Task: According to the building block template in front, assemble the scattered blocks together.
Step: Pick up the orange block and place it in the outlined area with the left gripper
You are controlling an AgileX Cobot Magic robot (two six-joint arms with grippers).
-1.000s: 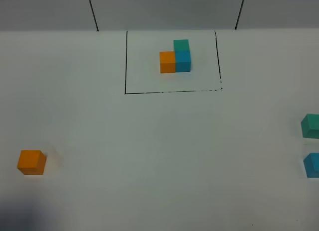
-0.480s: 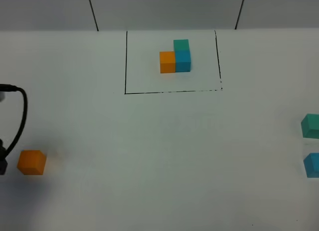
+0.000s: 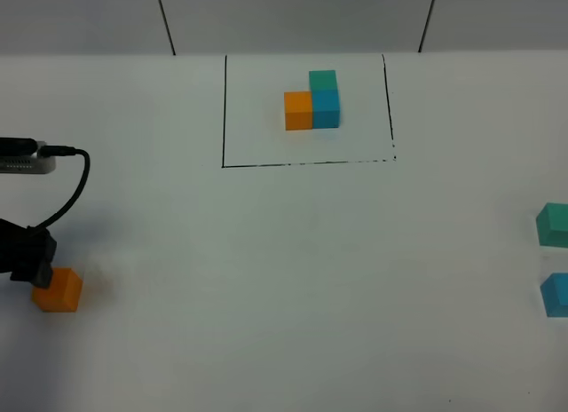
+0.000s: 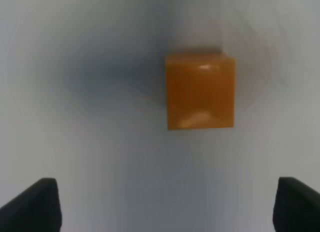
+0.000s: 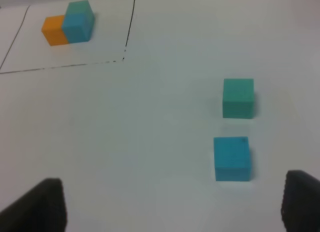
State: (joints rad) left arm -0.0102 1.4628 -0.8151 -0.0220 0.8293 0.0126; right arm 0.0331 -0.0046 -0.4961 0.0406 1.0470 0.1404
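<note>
Altogether three loose cubes (image 3: 60, 292), one template (image 3: 312, 101), one seemingly broken outline (image 3: 224, 110).

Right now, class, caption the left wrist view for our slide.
Open left hand lined up over the loose orange cube.

In the upper middle of the frame the building block template (image 3: 312, 99) is seen on the white table (image 3: 293, 270): an orange block joined to a blue one, with a teal-green one behind the blue, all enclosed by a thin black rectangle (image 3: 306, 163). At the lower left an orange cube (image 3: 60, 291) is overlapped at its upper left corner by the dark left gripper (image 3: 25, 259), whose jaws cannot be made out, and a black cable (image 3: 74, 188) is looped up from it to a grey part (image 3: 22, 156) at the left edge. At the right edge a teal-green cube (image 3: 554, 224) and, below it and apart, a blue cube (image 3: 556, 294) are each cut off by the frame.
</note>
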